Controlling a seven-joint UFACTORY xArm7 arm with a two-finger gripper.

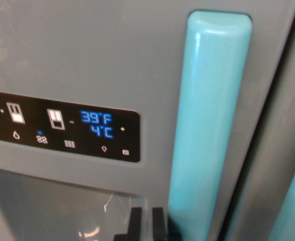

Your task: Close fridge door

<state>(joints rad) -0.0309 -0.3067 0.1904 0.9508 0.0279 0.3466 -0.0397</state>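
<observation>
We are looking at the gripper sitting at the bottom edge of the wrist view, its two dark fingertips standing close together with a thin gap between them. Just to its right the turquoise handle is rising as a tall raised bar, blocking sideways travel there. Above the tool the flat grey fridge door and its black control panel are filling the view. Left of the tool, the recessed dispenser bay is leaving some hollow room.

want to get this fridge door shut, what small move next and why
Probably push straight forward. The pincer sits low in the wrist view, close against the grey fridge door, beside the tall turquoise handle and below the black temperature display panel, gripping nothing.
</observation>
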